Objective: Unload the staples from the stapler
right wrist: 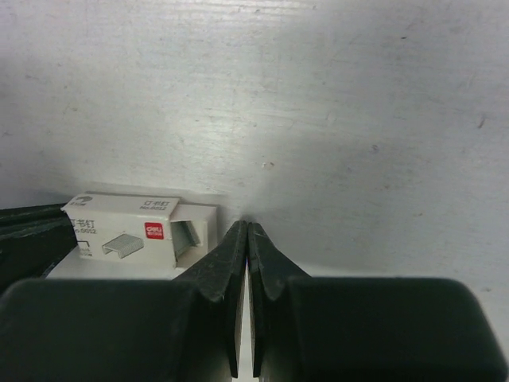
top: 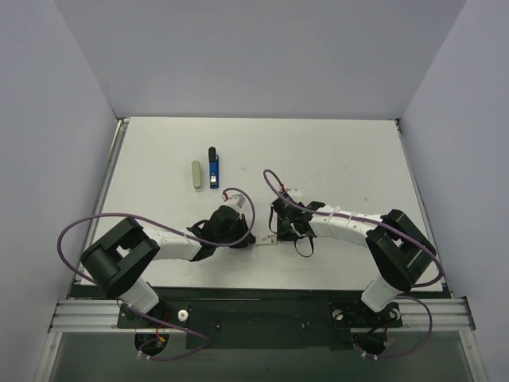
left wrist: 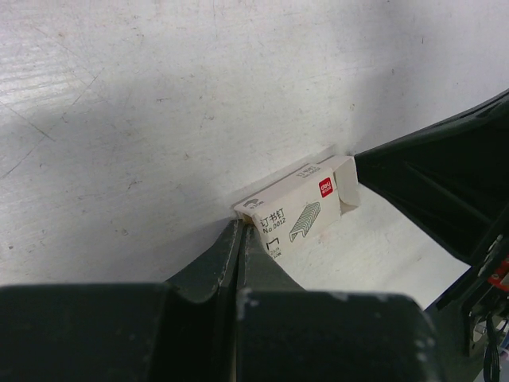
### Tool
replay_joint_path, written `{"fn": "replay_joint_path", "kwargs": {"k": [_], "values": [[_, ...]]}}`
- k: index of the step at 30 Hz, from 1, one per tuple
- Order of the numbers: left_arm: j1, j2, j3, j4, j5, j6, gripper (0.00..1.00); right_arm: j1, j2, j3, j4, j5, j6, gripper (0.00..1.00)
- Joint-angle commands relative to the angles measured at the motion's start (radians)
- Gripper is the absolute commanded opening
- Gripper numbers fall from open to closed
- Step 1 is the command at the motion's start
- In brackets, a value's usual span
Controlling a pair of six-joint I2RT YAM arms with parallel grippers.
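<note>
Grippers meet at a staple box, with the stapler well off from both. From above, the stapler (top: 213, 167) lies on the table (top: 334, 151) beside a grey oblong piece (top: 196, 176), beyond and to the left of the left gripper (top: 253, 237). The right gripper (top: 277, 233) faces the left one across a small white staple box (top: 266, 237). The staples to be unloaded cannot be seen.

Left wrist view: the fingers (left wrist: 215, 267) are pressed together, tips touching the box's near corner. Whether they pinch a flap cannot be told. The box reads "订书钉 No.0012" beside a red tag (left wrist: 326, 188) too small to read.

Right wrist view: the fingers (right wrist: 227, 263) are pressed together on nothing. The box sits just to their left, its open end showing a grey strip (right wrist: 188, 235).

The stapler looks light, rigid and smooth, so it is likely to skid. It is best gripped across its narrow blue sides while the other gripper lifts the hinged top arm.
</note>
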Motion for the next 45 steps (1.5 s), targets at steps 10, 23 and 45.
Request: {"fn": "replay_joint_path", "kwargs": {"k": [10, 23, 45], "values": [[-0.003, 0.048, 0.030, -0.037, 0.009, 0.024, 0.00, 0.036, 0.088, 0.046, 0.090, -0.170, 0.037, 0.00], [-0.001, -0.012, 0.020, -0.083, -0.028, 0.036, 0.00, 0.011, 0.039, 0.020, 0.075, -0.138, 0.032, 0.00], [0.008, -0.303, 0.144, -0.416, -0.184, 0.122, 0.68, -0.058, -0.347, -0.006, -0.100, 0.171, -0.115, 0.69]]}}
